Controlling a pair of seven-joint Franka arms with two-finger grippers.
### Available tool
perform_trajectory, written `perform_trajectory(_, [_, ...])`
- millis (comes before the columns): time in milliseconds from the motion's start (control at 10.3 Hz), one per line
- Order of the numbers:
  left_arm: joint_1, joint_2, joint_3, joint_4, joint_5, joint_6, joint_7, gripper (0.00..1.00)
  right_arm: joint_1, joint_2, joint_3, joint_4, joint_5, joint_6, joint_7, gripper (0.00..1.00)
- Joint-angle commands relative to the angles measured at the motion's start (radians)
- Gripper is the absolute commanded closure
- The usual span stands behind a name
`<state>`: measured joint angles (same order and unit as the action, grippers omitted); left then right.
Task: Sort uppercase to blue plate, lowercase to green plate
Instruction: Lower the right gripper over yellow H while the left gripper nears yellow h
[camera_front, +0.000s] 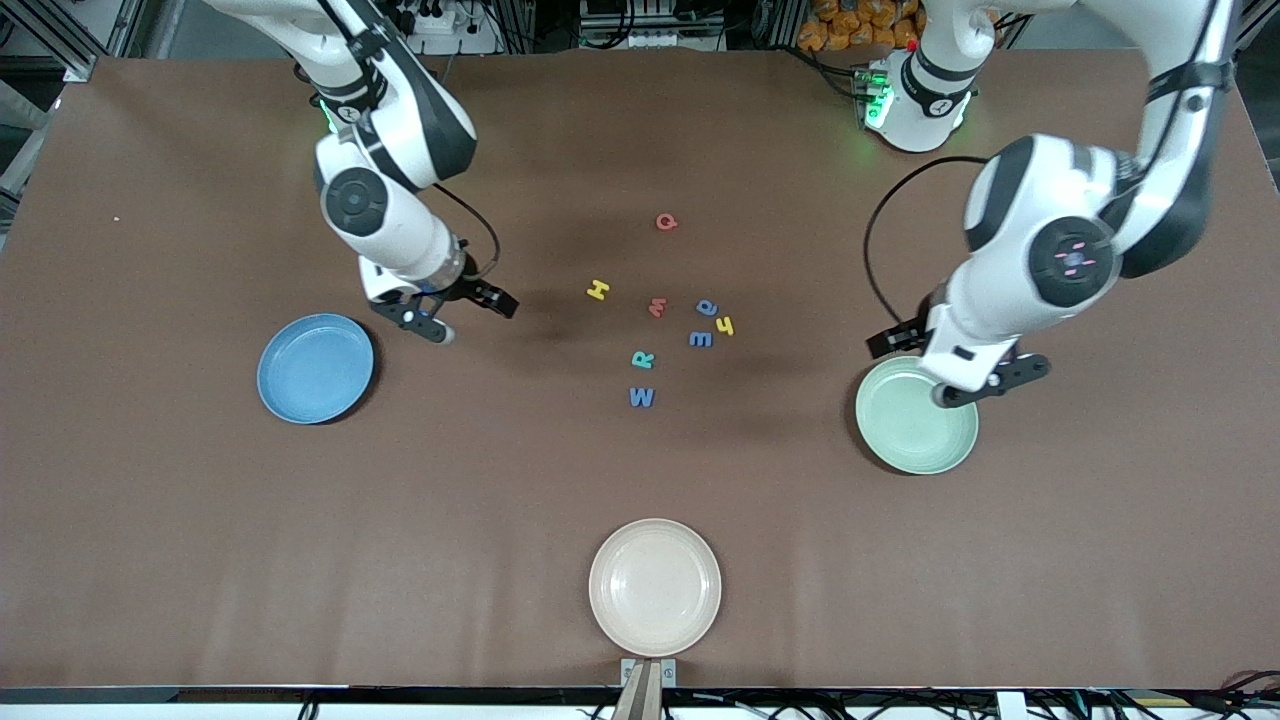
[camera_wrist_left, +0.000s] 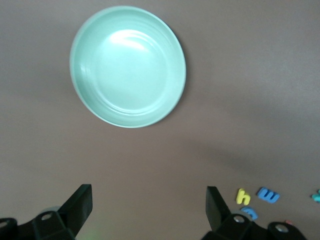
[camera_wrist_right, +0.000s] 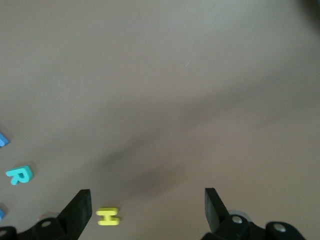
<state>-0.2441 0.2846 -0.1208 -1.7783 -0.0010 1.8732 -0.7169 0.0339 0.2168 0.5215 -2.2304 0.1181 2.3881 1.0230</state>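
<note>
Right gripper (camera_front: 465, 312) hangs over bare table between the blue plate (camera_front: 315, 367) and the letter cluster, fingers spread wide and empty. Left gripper (camera_front: 957, 368) hangs over the edge of the green plate (camera_front: 916, 415) that faces the robots, also wide open with nothing in it. From the front camera, all eight letters lie loose mid-table: the red Q (camera_front: 666, 222) closest to the robots, the yellow H (camera_front: 598, 290), the red M (camera_front: 657, 306), the blue e (camera_front: 706, 307), the yellow h (camera_front: 725, 325), the blue m (camera_front: 701, 339), the teal R (camera_front: 642, 359), and the blue W (camera_front: 641, 397) nearest the camera. Each plate sits at its own arm's end, so each arm probably serves the plate beside it; both plates are empty, so sorting has not begun. A beige plate (camera_front: 655, 586) lies close to the camera.

In the left wrist view, the green plate (camera_wrist_left: 128, 66) is ahead of the open fingers (camera_wrist_left: 80, 204), with the h (camera_wrist_left: 243, 196) and blue m (camera_wrist_left: 268, 195) off to one side, well apart from the gripper.

In the right wrist view, the H (camera_wrist_right: 108, 216) lies just beside one finger (camera_wrist_right: 80, 207), likely the closest capital to take; the R (camera_wrist_right: 19, 175) lies farther off.
</note>
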Motion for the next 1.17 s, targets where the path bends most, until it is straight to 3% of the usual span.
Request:
perform_trajectory(0, [-0.061, 0.025, 0.006, -0.076, -0.008, 0.122, -0.090, 0.00, 0.020, 0.068, 0.035, 0.000, 0.003, 0.089, 0.158, 0.00])
perform_trajectory(292, [-0.159, 0.079, 0.006, -0.131, -0.008, 0.233, -0.124, 0.00, 0.070, 0.150, 0.035, 0.000, -0.020, 0.206, 0.250, 0.00])
perform_trajectory(389, [-0.203, 0.090, 0.006, -0.162, -0.008, 0.268, -0.151, 0.00, 0.114, 0.171, 0.035, 0.008, -0.093, 0.220, 0.363, 0.00])
perform_trajectory(778, [-0.282, 0.088, 0.006, -0.318, -0.008, 0.521, -0.196, 0.00, 0.190, 0.315, 0.037, 0.078, -0.571, 0.238, 0.922, 0.00])
perform_trajectory(876, [-0.299, 0.097, 0.006, -0.349, -0.008, 0.582, -0.197, 0.00, 0.211, 0.341, 0.035, 0.098, -0.648, 0.238, 1.030, 0.00])
perform_trajectory(1070, [-0.319, 0.146, 0.006, -0.359, -0.008, 0.619, -0.200, 0.00, 0.218, 0.395, 0.035, 0.130, -0.701, 0.238, 1.108, 0.02])
